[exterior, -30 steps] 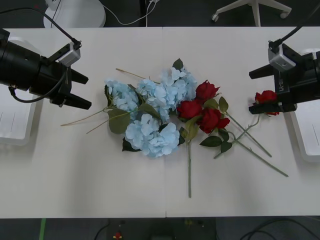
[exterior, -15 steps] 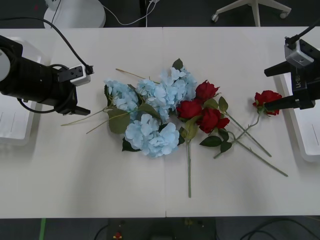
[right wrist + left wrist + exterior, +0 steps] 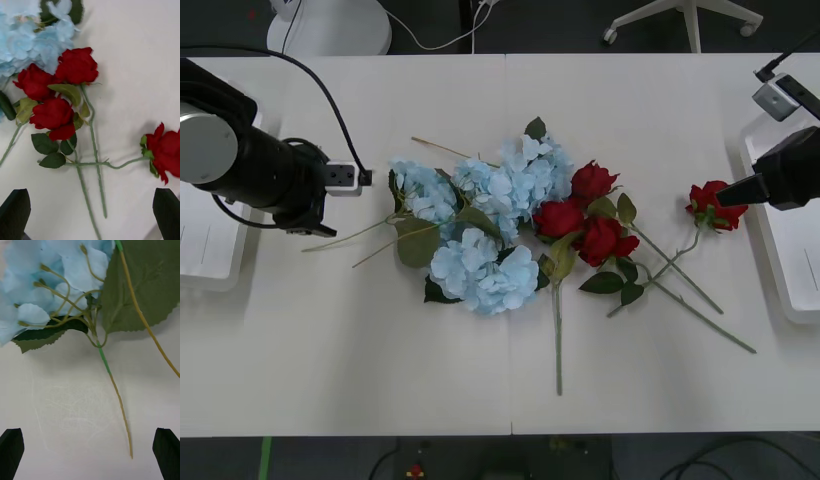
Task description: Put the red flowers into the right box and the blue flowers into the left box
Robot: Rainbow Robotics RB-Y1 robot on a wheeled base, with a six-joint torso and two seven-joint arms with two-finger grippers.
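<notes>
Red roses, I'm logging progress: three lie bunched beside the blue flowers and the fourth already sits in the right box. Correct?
Not quite. The front view shows the fourth rose lying on the table, short of the right box. Three red roses do lie beside the blue flowers.

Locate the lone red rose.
In the front view the lone red rose lies on the table's right side, between the rose cluster and the right box, beside the open right gripper.

Your front camera looks steeply down on the whole white rectangular table. Both wrist cameras sit close over it; the right one shares the deep-red artificial roses beside the table's centre.
</notes>
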